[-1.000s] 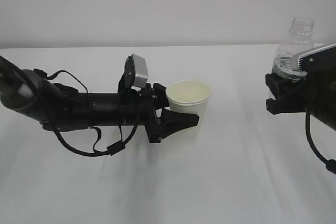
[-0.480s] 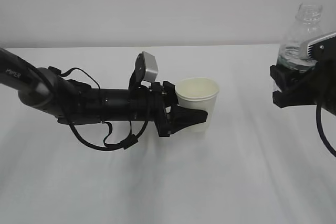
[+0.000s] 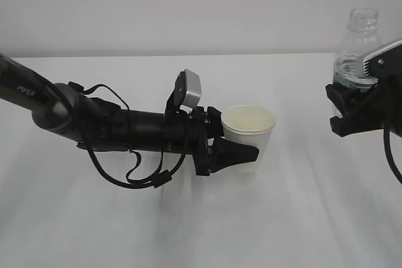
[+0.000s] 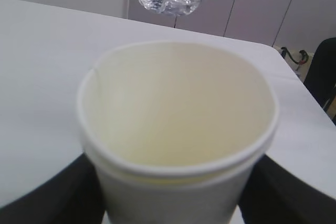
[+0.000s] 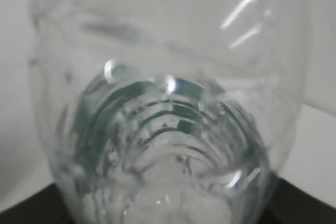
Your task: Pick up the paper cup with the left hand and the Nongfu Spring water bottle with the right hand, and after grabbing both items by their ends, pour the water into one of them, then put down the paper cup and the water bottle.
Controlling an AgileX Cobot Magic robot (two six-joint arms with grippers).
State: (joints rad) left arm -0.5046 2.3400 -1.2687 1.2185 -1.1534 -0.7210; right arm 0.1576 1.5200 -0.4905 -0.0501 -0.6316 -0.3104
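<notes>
Holding the cup (image 3: 249, 131) between its two fingers, the left gripper (image 3: 233, 155) has it upright, just above the table (image 3: 201, 230), roughly mid-scene; the jaws are clenched on the cup's lower wall, and the wrist view shows its pale inside empty. Well apart at the right edge, the right gripper (image 3: 352, 114) grasps the bottle (image 3: 357, 47) around its lower body, neck up and capless, with water (image 5: 157, 156) sitting low inside.

Risks, as I judge them:
- The cup is thin paper (a hard squeeze could buckle the wall, a slack one could let it slip once water adds weight).
- With no cap, any quick tilt of the bottle before its mouth is over the rim would spill onto the table.
- The two are still far apart, so a poorly aligned approach could knock the bottle against the cup's rim.
- Gripped low, the bottle could pivot in the jaws as it tips.
</notes>
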